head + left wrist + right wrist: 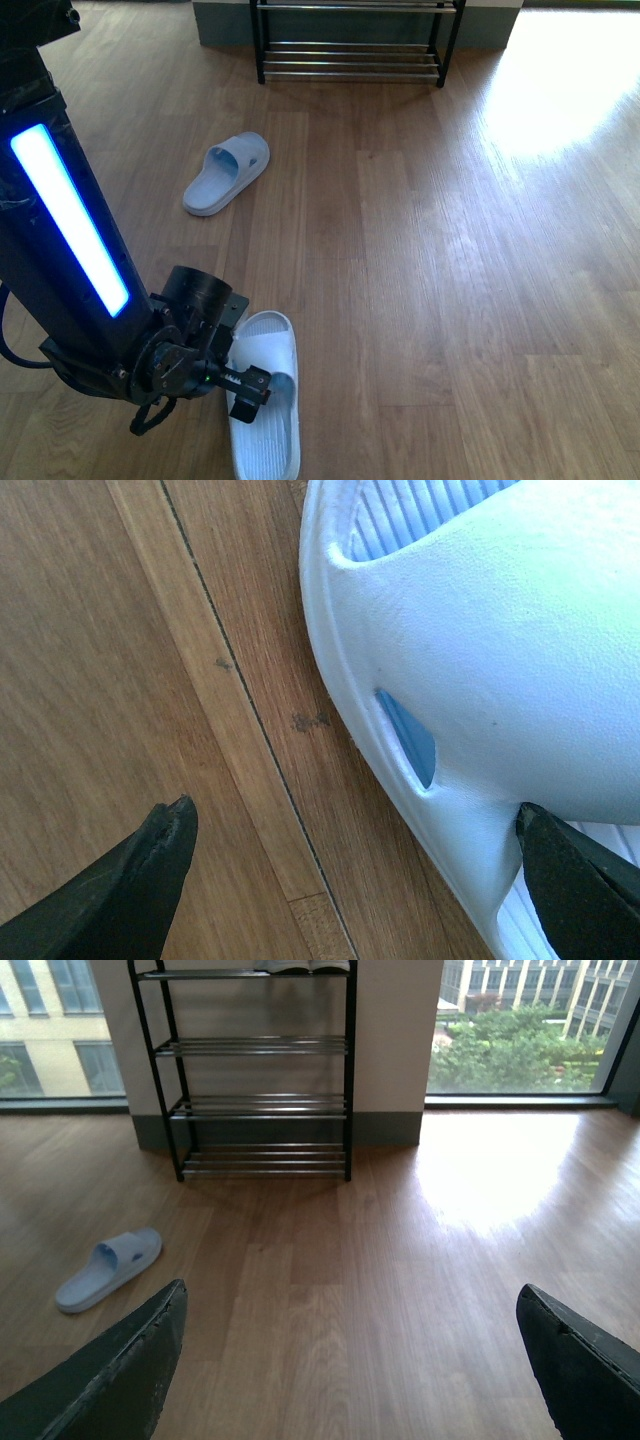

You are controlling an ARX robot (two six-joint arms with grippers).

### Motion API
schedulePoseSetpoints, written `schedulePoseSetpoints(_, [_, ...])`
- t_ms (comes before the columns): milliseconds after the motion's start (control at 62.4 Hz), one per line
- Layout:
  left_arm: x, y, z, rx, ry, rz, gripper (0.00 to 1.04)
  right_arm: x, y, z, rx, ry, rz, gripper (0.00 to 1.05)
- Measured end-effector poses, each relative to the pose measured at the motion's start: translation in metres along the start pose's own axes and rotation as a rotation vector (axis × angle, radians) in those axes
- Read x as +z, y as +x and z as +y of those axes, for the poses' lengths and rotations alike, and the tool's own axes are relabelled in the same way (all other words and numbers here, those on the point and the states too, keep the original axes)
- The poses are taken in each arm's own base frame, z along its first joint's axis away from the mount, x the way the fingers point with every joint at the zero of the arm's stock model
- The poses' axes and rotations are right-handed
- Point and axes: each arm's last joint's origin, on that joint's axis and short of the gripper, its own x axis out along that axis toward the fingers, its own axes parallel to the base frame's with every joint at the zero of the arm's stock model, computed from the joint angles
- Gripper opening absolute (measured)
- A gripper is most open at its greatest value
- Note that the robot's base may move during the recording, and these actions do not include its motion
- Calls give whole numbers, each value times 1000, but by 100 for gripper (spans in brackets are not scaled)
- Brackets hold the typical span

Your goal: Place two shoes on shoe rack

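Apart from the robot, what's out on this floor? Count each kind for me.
Slides: 2 (near slide, far slide)
Rack: 1
Total: 3

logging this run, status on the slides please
Left gripper open, straddling near slide's side wall. Right gripper open, empty. Far slide lies short of rack. No obstacle seen between them.
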Motion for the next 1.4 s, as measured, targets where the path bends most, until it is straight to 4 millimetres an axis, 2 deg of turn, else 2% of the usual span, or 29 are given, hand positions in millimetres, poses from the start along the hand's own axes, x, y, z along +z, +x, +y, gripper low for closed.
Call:
schedulePoseSetpoints(176, [-1, 5, -2, -7, 8, -6, 95, 0, 0, 0, 0, 0, 0, 95])
schedulePoseSetpoints(257, [0, 6, -3, -14, -41, 33, 95, 0, 0, 0, 0, 0, 0, 95])
schedulePoseSetpoints(433, [10, -7, -3, -69, -148, 56, 95, 0, 0, 0, 0, 0, 0, 96])
schedulePoseSetpoints(706, [20, -25, -2, -92, -156, 57, 95, 0, 0, 0, 0, 0, 0, 96])
schedulePoseSetpoints(930, [17, -27, -6, -115, -127, 86, 95, 0, 0, 0, 0, 0, 0, 96])
schedulePoseSetpoints(1155, [19, -22, -12, -102, -103, 68, 95, 0, 0, 0, 0, 0, 0, 96])
schedulePoseSetpoints(1395, [20, -2, -12, -65, -74, 69, 95, 0, 0, 0, 0, 0, 0, 95])
